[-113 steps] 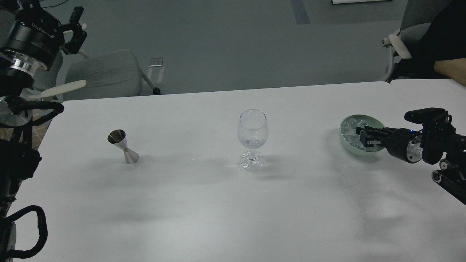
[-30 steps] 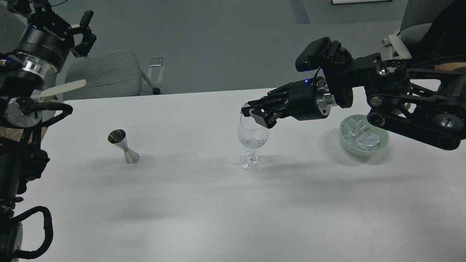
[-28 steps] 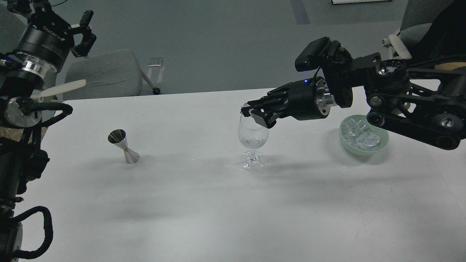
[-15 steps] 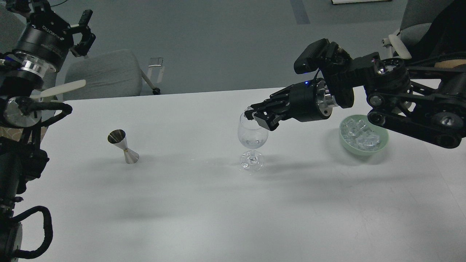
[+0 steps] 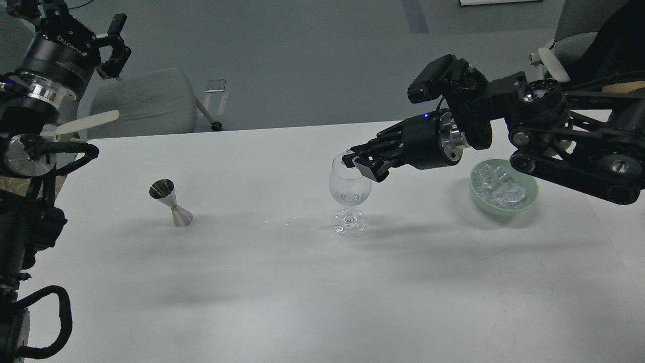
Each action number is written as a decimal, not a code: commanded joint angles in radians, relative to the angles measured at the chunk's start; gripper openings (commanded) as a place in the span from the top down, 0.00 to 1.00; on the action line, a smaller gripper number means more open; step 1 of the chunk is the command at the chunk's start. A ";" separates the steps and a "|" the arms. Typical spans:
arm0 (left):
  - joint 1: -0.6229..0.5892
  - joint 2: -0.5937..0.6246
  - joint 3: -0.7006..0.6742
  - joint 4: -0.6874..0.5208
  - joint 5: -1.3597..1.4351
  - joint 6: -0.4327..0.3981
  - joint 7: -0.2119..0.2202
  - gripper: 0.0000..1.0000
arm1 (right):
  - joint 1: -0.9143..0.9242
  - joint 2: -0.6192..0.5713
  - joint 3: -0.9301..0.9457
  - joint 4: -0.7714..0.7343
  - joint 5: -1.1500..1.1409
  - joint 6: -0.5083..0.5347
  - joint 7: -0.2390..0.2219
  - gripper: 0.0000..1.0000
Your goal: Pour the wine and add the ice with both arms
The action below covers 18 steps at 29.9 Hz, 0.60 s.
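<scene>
A clear wine glass (image 5: pixel 349 189) stands upright at the table's middle, with something clear and pale low in its bowl. My right gripper (image 5: pixel 356 161) hovers over the glass's right rim, pointing left. Its fingers are opening to let ice (image 5: pixel 346 153) fall into the glass. More ice (image 5: pixel 499 185) lies piled in a pale green bowl (image 5: pixel 524 203) to the right, under my right arm. My left gripper (image 5: pixel 112 46) is raised at the far upper left, off the table, fingers spread and empty.
A steel jigger (image 5: pixel 172 203) stands on the white table (image 5: pixel 282 292) left of the glass. Grey chairs (image 5: pixel 143 101) stand behind the table's far edge. A person's dark sleeve (image 5: pixel 612 45) is at the upper right corner.
My right gripper left the ice bowl, rose and swung left to the glass. In the last second it held almost still over the rim. My left arm barely moved.
</scene>
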<state>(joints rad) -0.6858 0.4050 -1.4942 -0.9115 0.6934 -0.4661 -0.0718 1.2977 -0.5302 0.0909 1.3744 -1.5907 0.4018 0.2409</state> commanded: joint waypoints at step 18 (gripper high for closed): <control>0.000 0.003 0.000 -0.001 0.000 0.000 0.001 0.02 | 0.003 -0.004 0.004 0.002 0.031 -0.006 0.000 0.41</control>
<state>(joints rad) -0.6857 0.4071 -1.4939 -0.9121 0.6948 -0.4665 -0.0706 1.2993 -0.5337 0.0935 1.3775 -1.5602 0.3981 0.2409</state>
